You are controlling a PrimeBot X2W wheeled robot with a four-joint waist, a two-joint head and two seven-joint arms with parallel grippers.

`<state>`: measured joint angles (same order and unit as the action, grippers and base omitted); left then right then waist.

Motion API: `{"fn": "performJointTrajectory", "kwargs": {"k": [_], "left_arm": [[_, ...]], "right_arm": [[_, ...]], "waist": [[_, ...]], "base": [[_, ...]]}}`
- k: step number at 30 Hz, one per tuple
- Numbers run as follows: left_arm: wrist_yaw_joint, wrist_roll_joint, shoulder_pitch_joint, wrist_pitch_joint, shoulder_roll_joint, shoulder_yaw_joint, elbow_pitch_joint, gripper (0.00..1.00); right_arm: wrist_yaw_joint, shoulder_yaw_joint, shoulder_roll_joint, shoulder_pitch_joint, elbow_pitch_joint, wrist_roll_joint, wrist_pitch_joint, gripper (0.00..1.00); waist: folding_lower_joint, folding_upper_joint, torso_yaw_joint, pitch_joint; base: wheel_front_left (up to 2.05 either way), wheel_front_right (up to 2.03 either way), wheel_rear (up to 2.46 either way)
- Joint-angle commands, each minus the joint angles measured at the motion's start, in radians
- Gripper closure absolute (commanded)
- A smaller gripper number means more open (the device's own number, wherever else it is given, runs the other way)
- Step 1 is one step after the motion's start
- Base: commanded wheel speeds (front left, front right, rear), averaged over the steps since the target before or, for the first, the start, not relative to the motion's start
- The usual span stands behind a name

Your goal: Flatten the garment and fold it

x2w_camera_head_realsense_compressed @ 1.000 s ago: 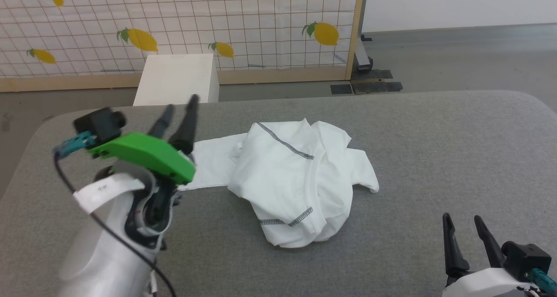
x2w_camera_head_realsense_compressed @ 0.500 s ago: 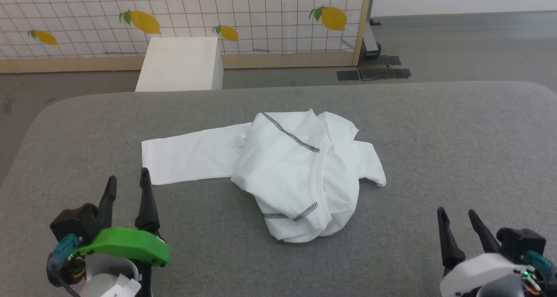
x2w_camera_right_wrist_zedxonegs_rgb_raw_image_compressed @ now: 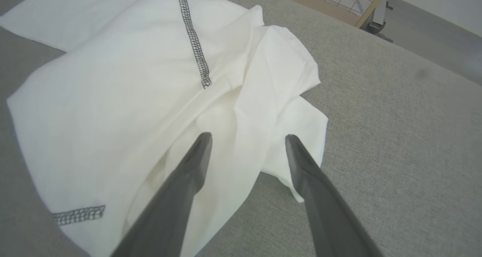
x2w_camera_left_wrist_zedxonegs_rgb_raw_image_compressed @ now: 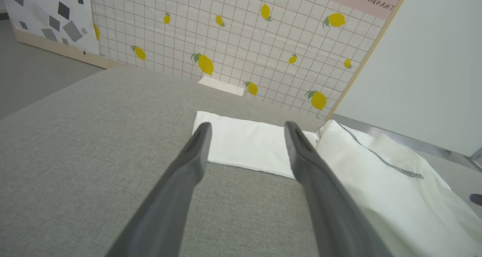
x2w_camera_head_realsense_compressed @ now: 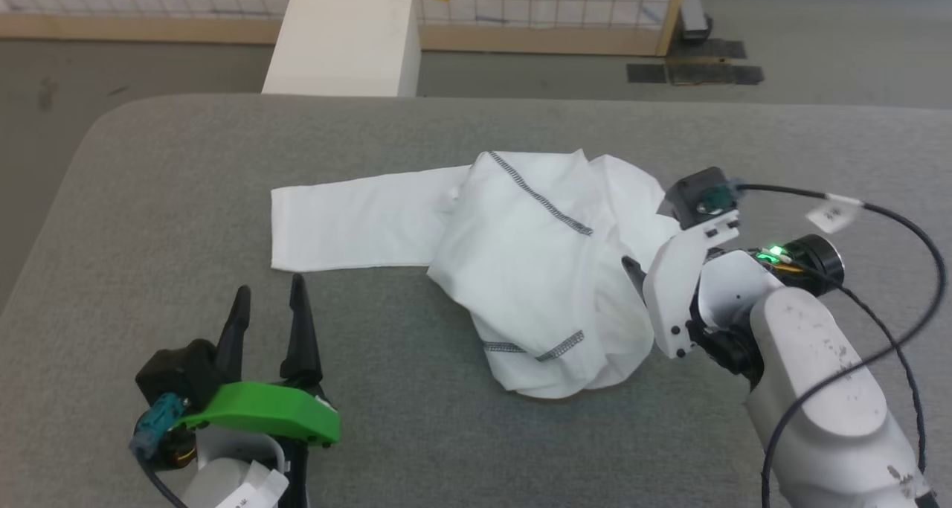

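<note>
Since half a second ago the right arm has been brought up from the lower right corner of the head view, and the right tool (x2w_camera_right_wrist_zedxonegs_rgb_raw_image_compressed: 246, 137) is now held over the right side of the garment (x2w_camera_head_realsense_compressed: 520, 270); the head camera has also been tilted down, so the whole picture has shifted. The left tool (x2w_camera_head_realsense_compressed: 269, 286) is kept low at the near left of the counter (x2w_camera_head_realsense_compressed: 149, 218).

Beyond the counter's far edge, 1 white box (x2w_camera_head_realsense_compressed: 346, 39) is seen on the floor, and behind it a grid panel (x2w_camera_left_wrist_zedxonegs_rgb_raw_image_compressed: 233, 42) printed with lemons and framed in wood. Dark floor plates (x2w_camera_head_realsense_compressed: 695, 73) lie to the right of the box. In the head view the garment's right edge is covered by the right forearm, and a black cable (x2w_camera_head_realsense_compressed: 892, 225) is looped from that wrist.

1 garment, 1 box and 2 tools are counted, each tool with 2 dark fingers. Both tools are spread wide and nothing is gripped; whether the right fingertips touch the cloth cannot be told.

The garment lies near the middle of the counter, white and thin, bunched in overlapping folds. 1 sleeve (x2w_camera_head_realsense_compressed: 349, 225) is laid out flat toward the left, just beyond the left tool. 2 lines of dark zigzag stitching are seen: 1 running diagonally across the top layer and 1 short line along the near hem.
</note>
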<state>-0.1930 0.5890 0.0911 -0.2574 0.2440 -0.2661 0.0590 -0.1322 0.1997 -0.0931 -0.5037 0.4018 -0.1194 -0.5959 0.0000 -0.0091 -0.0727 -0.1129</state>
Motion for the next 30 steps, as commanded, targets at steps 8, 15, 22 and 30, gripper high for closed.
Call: {"fn": "performJointTrajectory", "kwargs": {"k": [8, 15, 22, 30], "left_arm": [[0.031, -0.028, 0.042, -0.004, -0.042, 0.005, 0.029, 0.00], [0.048, -0.037, 0.038, -0.004, -0.050, 0.024, 0.050, 0.00], [0.064, -0.030, 0.034, -0.003, -0.048, 0.023, 0.067, 0.00], [0.071, -0.019, 0.027, 0.005, -0.047, 0.015, 0.079, 0.00]], "right_arm": [[0.002, 0.090, -0.038, -0.083, 0.145, 0.004, -0.135, 0.00], [0.002, 0.081, -0.052, -0.088, 0.148, -0.061, -0.033, 1.00], [0.002, -0.150, -0.115, -0.024, -0.031, -0.132, 0.119, 1.00], [0.002, -0.604, -0.085, 0.265, -0.172, -0.045, 0.100, 1.00]], "waist": [[0.0000, 0.0088, -0.103, -0.083], [0.0000, 0.0088, -0.072, -0.067], [0.0000, 0.0088, 0.005, 0.003], [0.0000, 0.0088, 0.044, 0.032]], "base": [[0.00, 0.00, 0.00], [0.00, 0.00, 0.00], [0.00, 0.00, 0.00], [0.00, 0.00, 0.00]]}}
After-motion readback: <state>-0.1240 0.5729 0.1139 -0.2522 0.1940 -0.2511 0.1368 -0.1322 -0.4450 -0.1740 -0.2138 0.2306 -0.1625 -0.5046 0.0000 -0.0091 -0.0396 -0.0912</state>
